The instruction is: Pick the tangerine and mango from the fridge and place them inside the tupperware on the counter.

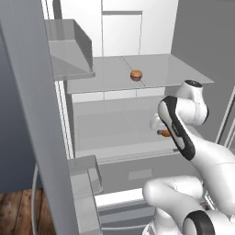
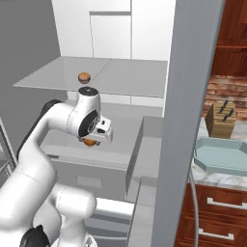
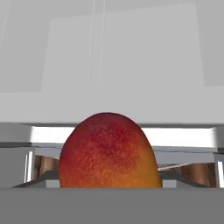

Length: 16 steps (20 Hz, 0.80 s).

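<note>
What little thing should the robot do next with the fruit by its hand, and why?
Probably squeeze the gripper gently shut on the reddish-orange fruit, then lift. The fruit sits right up against the hand, over the fridge's lower shelf, and I cannot tell whether the jaws grip it yet.

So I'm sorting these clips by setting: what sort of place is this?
A rendered home kitchen, most likely: an open fridge with fruit on its shelves, a marbled counter over wooden cabinets, and a knife block.
</note>
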Available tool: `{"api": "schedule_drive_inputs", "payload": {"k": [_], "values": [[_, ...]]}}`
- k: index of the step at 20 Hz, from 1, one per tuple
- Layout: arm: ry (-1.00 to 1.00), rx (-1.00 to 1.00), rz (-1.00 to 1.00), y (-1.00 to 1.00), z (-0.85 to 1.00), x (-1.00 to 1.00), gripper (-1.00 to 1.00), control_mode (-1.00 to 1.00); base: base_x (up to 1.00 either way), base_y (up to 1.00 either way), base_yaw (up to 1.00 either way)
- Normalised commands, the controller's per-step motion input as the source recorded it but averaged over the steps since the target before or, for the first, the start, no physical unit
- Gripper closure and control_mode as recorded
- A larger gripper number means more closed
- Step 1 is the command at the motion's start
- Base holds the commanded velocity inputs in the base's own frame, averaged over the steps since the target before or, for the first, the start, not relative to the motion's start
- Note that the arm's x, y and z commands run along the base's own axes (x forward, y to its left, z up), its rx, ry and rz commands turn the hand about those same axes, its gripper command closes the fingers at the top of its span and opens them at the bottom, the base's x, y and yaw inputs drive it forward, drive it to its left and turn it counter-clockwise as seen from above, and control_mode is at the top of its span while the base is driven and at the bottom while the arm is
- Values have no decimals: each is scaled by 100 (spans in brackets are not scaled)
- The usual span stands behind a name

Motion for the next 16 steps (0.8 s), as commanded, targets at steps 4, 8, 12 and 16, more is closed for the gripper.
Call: {"api": "schedule_drive_inputs", "payload": {"k": [4,8,12,16], "values": [[0,0,-4,0,5,-89,100,-100,0,0,0],[-1,0,-2,0,1,-85,100,-100,0,0,0],[0,0,-10,0,11,-64,100,-100,0,0,0],[0,0,-3,1,4,-14,100,100,-39,8,-8]]}}
